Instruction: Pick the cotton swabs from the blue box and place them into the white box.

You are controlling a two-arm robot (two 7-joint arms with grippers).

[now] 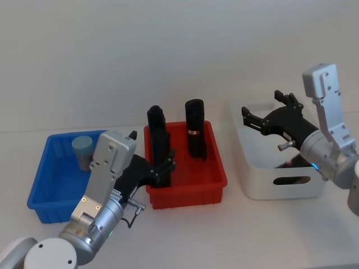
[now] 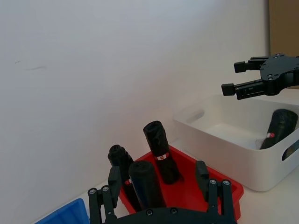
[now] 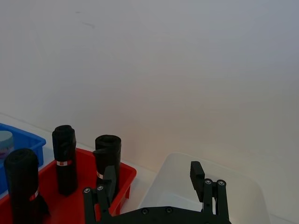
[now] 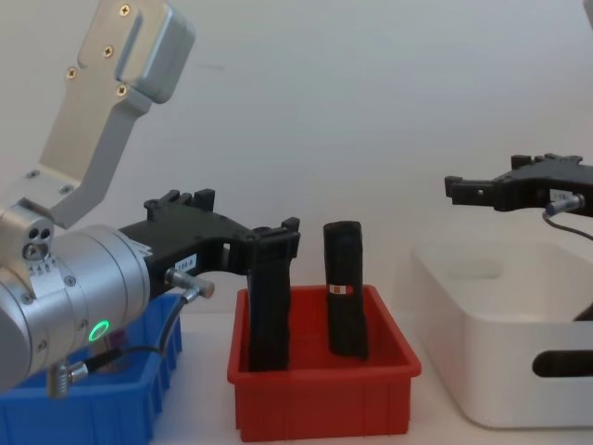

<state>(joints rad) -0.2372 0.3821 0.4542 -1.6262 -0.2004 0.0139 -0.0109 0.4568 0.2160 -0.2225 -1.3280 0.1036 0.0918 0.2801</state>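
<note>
White box (image 1: pixel 255 179) at the right of the table, largest of the three bins, oval handle cutout in its near wall; from the left wrist view, one black cylinder (image 2: pixel 279 128) leaning inside against its wall. Red bin (image 1: pixel 216 162) in the middle, a little apart from the blue box and the white one, holding tall black cylinders (image 1: pixel 196 129) upright, each with a small red-and-white band. Blue box (image 1: pixel 42 188) at the left, shallow, ribbed sides, a clear gap between it and the red bin. Right gripper (image 1: pixel 253 121) poised over the white box's far left corner, above the rim, fingers spread apart, nothing between them. Left gripper (image 1: pixel 164 166) low at the near left corner of the red bin, between the blue box and the red bin's cylinders, fingers parted and empty, one black cylinder standing right behind them. Single tub of cotton swabs (image 1: pixel 83 150) inside the blue box, at its far end, pale blue-grey lid up, pinkish label partly hidden behind the left arm
</note>
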